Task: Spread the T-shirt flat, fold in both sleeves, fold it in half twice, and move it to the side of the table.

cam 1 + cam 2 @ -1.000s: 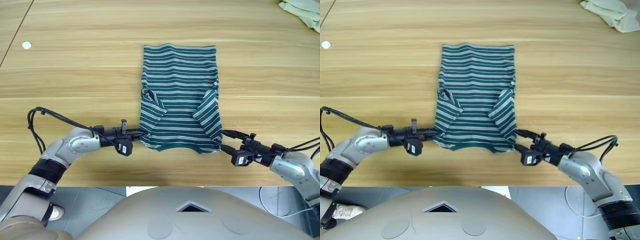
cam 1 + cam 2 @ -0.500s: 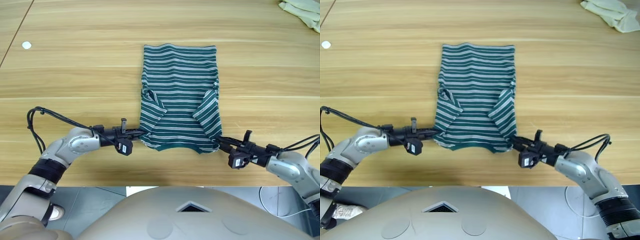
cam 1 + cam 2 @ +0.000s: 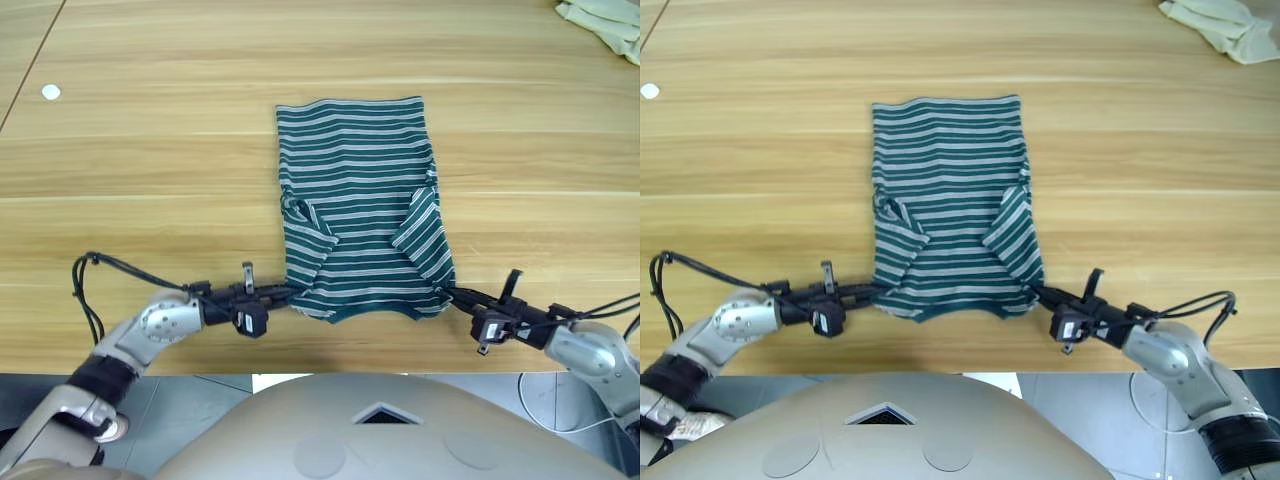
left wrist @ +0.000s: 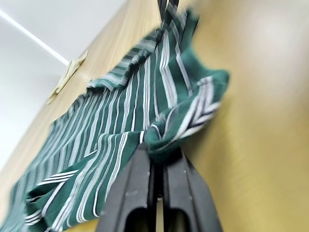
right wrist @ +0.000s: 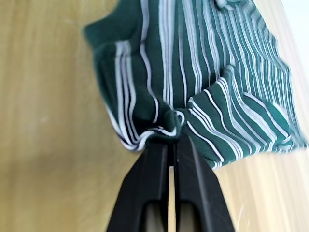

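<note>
shirt [image 3: 355,200] looked soft, light, limp | left fingers [image 4: 136,186] and right fingers [image 5: 152,180] each pinched a near corner | corners seemed the best hold

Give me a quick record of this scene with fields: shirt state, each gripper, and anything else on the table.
T-shirt: green striped, both sleeves folded in, lying on wooden table
Left gripper: shut on T-shirt's near left corner
Right gripper: shut on T-shirt's near right corner
Other: pale cloth at far right table corner
</note>
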Available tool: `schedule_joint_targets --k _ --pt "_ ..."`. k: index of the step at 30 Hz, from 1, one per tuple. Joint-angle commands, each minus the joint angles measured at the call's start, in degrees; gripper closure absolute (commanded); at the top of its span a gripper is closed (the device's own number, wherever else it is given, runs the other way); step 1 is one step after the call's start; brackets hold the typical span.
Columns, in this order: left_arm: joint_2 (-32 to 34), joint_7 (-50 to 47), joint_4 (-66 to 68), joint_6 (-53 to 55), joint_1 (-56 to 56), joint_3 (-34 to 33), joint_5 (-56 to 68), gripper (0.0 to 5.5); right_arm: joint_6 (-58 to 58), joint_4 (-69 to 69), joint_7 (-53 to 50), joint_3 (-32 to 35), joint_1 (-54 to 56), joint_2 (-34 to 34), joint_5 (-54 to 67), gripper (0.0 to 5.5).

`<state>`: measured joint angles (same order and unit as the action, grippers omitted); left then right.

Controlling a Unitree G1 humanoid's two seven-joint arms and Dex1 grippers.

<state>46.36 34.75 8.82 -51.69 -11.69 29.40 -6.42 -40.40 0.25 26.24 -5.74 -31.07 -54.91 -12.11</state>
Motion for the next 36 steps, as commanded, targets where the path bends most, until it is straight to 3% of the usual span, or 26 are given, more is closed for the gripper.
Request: schedule_joint_targets --k 1,6,12,17,24,29,36 --pt "3.1 -0.7 -5.9 4.3 -8.7 -2.8 -0.2 5.50 -1.3 -5.8 0.5 4.2 -6.9 -0.1 5.0 5.47" --pt "1.4 -3.3 -8.9 7.4 -10.2 -8.1 -0.2 5.50 -1.9 -10.9 1.5 7.0 -8.5 1.2 10.5 5.47" --pt "-6.6 -7.7 -5.8 14.6 1.9 -14.5 0.1 5.50 2.4 -10.4 -0.1 3.8 13.1 9.9 9.9 5.47" --pt "-12.6 -11.5 0.7 20.1 14.9 -17.2 -2.4 5.50 6.6 2.0 -3.9 0.7 32.0 18.4 2.0 5.47" --pt "-18.1 -18.7 20.4 22.6 32.9 -17.0 -10.0 5.50 9.2 27.0 -13.9 -3.2 52.9 26.1 -9.4 5.47" --pt "-23.1 -20.6 38.6 18.1 43.7 -14.0 -13.3 5.50 7.6 41.3 -19.8 -4.7 61.1 27.9 -12.5 5.47" --pt "-25.3 -26.4 52.9 16.3 50.1 -13.2 -16.4 5.50 5.5 54.4 -24.8 -7.4 68.3 30.3 -14.8 5.47"
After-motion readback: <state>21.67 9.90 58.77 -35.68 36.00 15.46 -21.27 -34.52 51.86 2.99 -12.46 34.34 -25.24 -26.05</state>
